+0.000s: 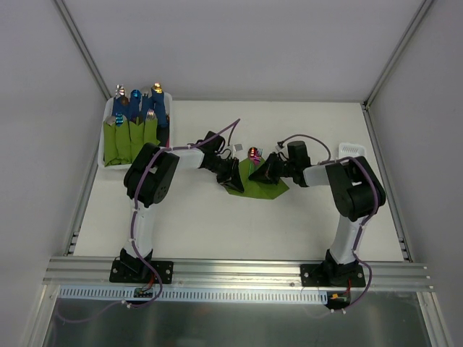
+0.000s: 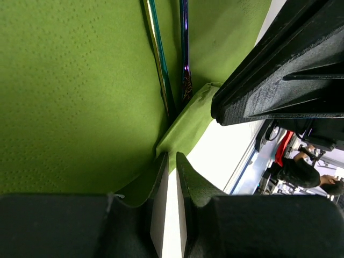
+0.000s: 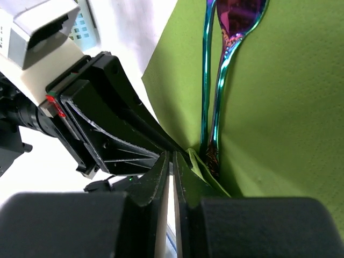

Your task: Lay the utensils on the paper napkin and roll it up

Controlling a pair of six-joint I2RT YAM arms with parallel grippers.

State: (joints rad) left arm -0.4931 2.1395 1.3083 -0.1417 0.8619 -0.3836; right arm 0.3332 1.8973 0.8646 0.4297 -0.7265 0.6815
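From the top camera you see the paper napkin (image 1: 266, 190), an olive-green sheet lying skewed at the middle of the table (image 1: 217, 231). The utensils (image 1: 252, 152) lie across it, and their shiny reddish ends stick out past its far edge. The left gripper (image 1: 235, 173) and right gripper (image 1: 262, 172) meet low over the sheet's near-left part. Only this view gives you the white basket (image 1: 105, 137) at the far left, which holds green bundles (image 1: 130, 137) and blue ones behind them.

Your left wrist camera shows the napkin (image 2: 80, 107) close up, with a fine dotted embossing. Two slim handles (image 2: 159, 64) lie side by side on it, one gold-teal and one purple. A corner of the sheet is lifted and folded over their near ends. The left gripper (image 2: 171, 158) is drawn to a thin slit and the fold runs right to its tips. From this angle you cannot tell whether paper is caught between them. Only here do you see a person in dark clothes (image 2: 306, 172) beyond the table edge.

Your right wrist camera shows the utensils (image 3: 220, 86) best, with iridescent teal edges and a purple spoon bowl (image 3: 244, 16). The right gripper (image 3: 173, 158) is likewise almost closed, its tips against the raised fold. The left gripper's black finger (image 3: 123, 118) comes in from the left to the same spot. A small red tab (image 3: 54, 103) sits on its mount.
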